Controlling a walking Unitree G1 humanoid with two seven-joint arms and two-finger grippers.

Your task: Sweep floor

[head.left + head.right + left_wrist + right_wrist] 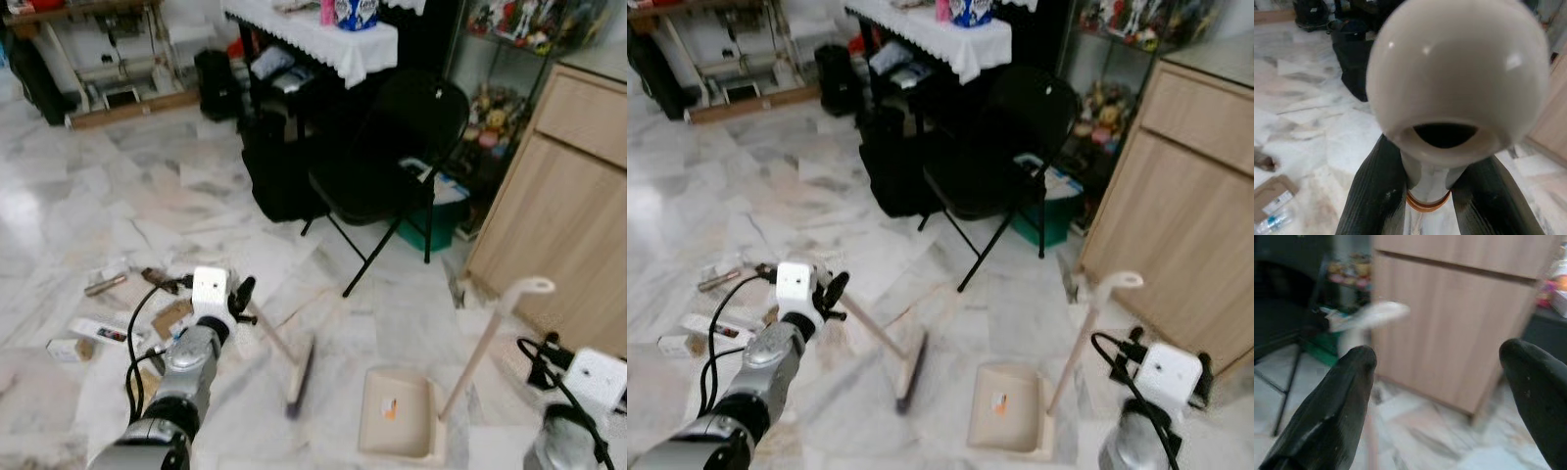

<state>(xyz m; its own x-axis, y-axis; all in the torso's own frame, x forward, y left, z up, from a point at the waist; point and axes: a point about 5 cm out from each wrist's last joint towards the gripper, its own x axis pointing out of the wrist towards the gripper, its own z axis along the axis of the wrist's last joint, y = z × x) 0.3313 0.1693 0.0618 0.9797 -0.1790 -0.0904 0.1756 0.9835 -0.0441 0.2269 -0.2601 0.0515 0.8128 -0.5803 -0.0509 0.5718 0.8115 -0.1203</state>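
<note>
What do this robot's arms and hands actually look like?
Both arms are jointed silver metal, each with a white boxy module at the wrist and looping black cables. The left gripper and the right gripper each have two long, rounded black fingers.

White marble floor [118,196] veined grey and tan; cream plastic dustpan [397,416] with an orange sticker; black folding chair [402,147]; pale wood-grain cabinet [558,215]; white lace-edged tablecloth [323,39].

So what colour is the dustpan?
Cream, with a small orange label inside; the dustpan shows best in the left eye view.
</note>
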